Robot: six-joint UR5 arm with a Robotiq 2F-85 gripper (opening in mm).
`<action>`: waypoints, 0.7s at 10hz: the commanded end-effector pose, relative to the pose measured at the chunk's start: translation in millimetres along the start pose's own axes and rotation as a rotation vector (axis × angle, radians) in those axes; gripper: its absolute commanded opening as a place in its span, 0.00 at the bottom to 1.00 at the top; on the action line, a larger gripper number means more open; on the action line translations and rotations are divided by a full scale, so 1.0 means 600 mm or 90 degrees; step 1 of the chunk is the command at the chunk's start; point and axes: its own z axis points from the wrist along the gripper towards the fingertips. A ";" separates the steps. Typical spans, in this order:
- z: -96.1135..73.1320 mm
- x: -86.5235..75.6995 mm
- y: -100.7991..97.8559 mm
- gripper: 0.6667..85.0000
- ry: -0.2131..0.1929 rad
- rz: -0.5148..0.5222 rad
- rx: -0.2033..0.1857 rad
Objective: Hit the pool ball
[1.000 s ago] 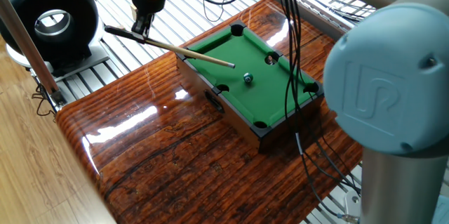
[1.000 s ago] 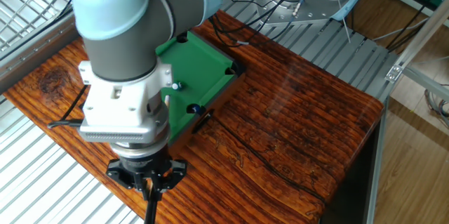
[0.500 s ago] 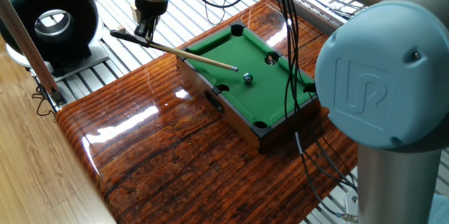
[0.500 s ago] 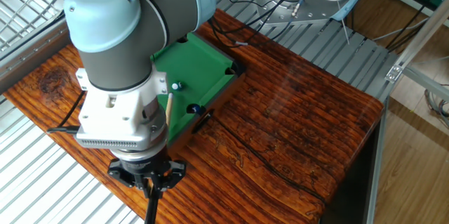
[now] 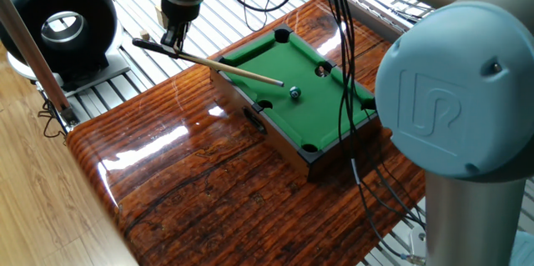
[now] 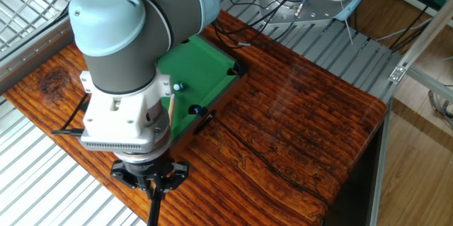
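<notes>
Fingers of my gripper [image 5: 171, 41] are closing on the dark butt of the cue [image 5: 219, 63], so I am holding it pinched, jaws nearly together, above the slatted metal bench beyond the wooden table's [image 5: 192, 174] edge. In the other fixed view my gripper [image 6: 151, 183] is showing at the bottom of the frame under my own wrist, with the cue [image 6: 170, 104] peeking out as a pale sliver beside it.

Running away from my hand, the cue is sloping down over the near rail of the mini pool table [image 5: 334, 145], its pale tip hanging over the green felt. Just past that tip, the ball [image 5: 294, 92] is sitting on the felt near the middle of the mini table, very close to the tip; whether they are touching I cannot tell. In the other view the ball [image 6: 178, 86] is showing as a small glossy dot beside my wrist.
</notes>
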 end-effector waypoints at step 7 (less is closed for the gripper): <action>-0.021 -0.027 0.077 0.00 -0.045 -0.132 -0.005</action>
